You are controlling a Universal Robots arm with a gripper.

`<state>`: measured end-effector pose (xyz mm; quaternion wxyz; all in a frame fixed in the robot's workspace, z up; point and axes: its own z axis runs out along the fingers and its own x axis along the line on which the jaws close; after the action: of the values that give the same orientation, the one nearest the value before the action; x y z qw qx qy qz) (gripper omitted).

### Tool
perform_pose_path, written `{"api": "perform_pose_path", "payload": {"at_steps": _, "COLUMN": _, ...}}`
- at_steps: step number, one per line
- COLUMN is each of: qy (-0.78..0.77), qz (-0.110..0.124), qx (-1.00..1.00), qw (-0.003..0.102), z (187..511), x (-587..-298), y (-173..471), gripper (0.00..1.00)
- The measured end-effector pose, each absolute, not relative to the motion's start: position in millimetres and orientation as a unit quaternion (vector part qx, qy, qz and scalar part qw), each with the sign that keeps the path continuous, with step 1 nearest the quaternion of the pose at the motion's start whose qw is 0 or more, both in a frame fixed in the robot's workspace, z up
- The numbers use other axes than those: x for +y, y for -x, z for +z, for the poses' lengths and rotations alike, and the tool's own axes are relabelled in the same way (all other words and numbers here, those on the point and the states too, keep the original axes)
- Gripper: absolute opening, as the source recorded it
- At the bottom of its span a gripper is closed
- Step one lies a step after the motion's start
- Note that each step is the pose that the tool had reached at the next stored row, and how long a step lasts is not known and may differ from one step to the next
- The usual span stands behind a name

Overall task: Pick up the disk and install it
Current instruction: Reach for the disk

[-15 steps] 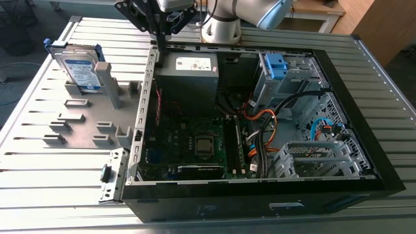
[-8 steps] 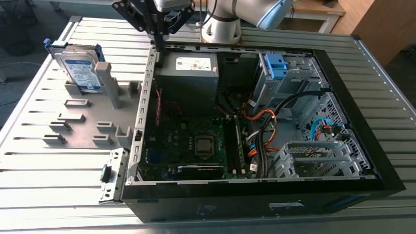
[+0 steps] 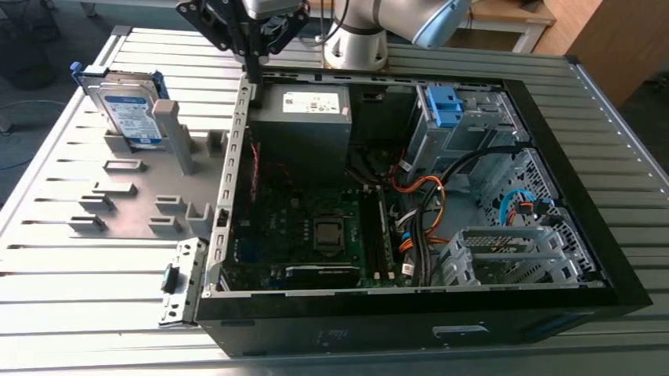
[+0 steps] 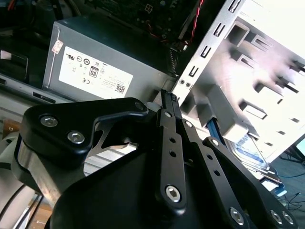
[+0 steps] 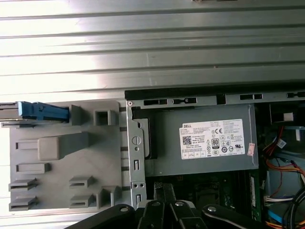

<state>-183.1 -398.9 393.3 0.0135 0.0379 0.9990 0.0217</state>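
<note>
Ribbed metal tabletop (image 3: 63,266), open black computer case (image 3: 418,329), flat silver hard disk (image 3: 131,110) with white-and-blue label and blue bracket, upright in grey plastic holder (image 3: 136,196) at the exterior view's left, black gripper (image 3: 251,56) well apart, fingers pressed together on nothing, over the case's corner beside grey power supply box (image 3: 303,117)

Black tool (image 4: 167,98) w/ linkage bars, silver screws (image 4: 76,137); arm (image 3: 356,47) pale grey, bluish joint cap (image 3: 439,23).

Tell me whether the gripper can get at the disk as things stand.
Probably yes. The disk stands upright in the grey holder, top edge bare, nothing over it. The gripper hangs over the computer case wall beside it, fingers apparently shut, with open space between.
</note>
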Motion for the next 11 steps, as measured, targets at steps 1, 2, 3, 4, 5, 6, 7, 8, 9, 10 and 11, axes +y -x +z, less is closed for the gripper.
{"api": "perform_pose_path", "payload": {"at_steps": 1, "qy": -0.038, "qz": 0.022, "qx": 0.999, "qw": 0.013, "z": 393.3, "x": -398.9, "y": 183.5, "gripper": 0.11}}
{"api": "perform_pose_path", "payload": {"at_steps": 2, "qy": -0.038, "qz": 0.022, "qx": 0.999, "qw": 0.013, "z": 393.3, "x": -398.9, "y": 183.8, "gripper": 0.11}}
{"api": "perform_pose_path", "payload": {"at_steps": 3, "qy": -0.038, "qz": 0.022, "qx": 0.999, "qw": 0.013, "z": 393.3, "x": -398.9, "y": 184.2, "gripper": 0.11}}
{"api": "perform_pose_path", "payload": {"at_steps": 4, "qy": -0.038, "qz": 0.022, "qx": 0.999, "qw": 0.013, "z": 393.3, "x": -398.9, "y": 184.5, "gripper": 0.11}}
{"api": "perform_pose_path", "payload": {"at_steps": 5, "qy": -0.038, "qz": 0.022, "qx": 0.999, "qw": 0.013, "z": 393.3, "x": -398.9, "y": 185.0, "gripper": 0.11}}
{"api": "perform_pose_path", "payload": {"at_steps": 6, "qy": -0.038, "qz": 0.022, "qx": 0.999, "qw": 0.013, "z": 393.3, "x": -398.9, "y": 185.3, "gripper": 0.11}}
{"api": "perform_pose_path", "payload": {"at_steps": 7, "qy": -0.038, "qz": 0.022, "qx": 0.999, "qw": 0.013, "z": 393.3, "x": -398.9, "y": 185.7, "gripper": 0.11}}
{"api": "perform_pose_path", "payload": {"at_steps": 8, "qy": -0.038, "qz": 0.022, "qx": 0.999, "qw": 0.013, "z": 393.3, "x": -398.9, "y": 186.0, "gripper": 0.11}}
{"api": "perform_pose_path", "payload": {"at_steps": 9, "qy": -0.038, "qz": 0.022, "qx": 0.999, "qw": 0.013, "z": 393.3, "x": -398.9, "y": 186.3, "gripper": 0.11}}
{"api": "perform_pose_path", "payload": {"at_steps": 10, "qy": -0.038, "qz": 0.022, "qx": 0.999, "qw": 0.013, "z": 393.3, "x": -398.9, "y": 186.7, "gripper": 0.11}}
{"api": "perform_pose_path", "payload": {"at_steps": 11, "qy": -0.038, "qz": 0.022, "qx": 0.999, "qw": 0.013, "z": 393.3, "x": -398.9, "y": 187.0, "gripper": 0.11}}
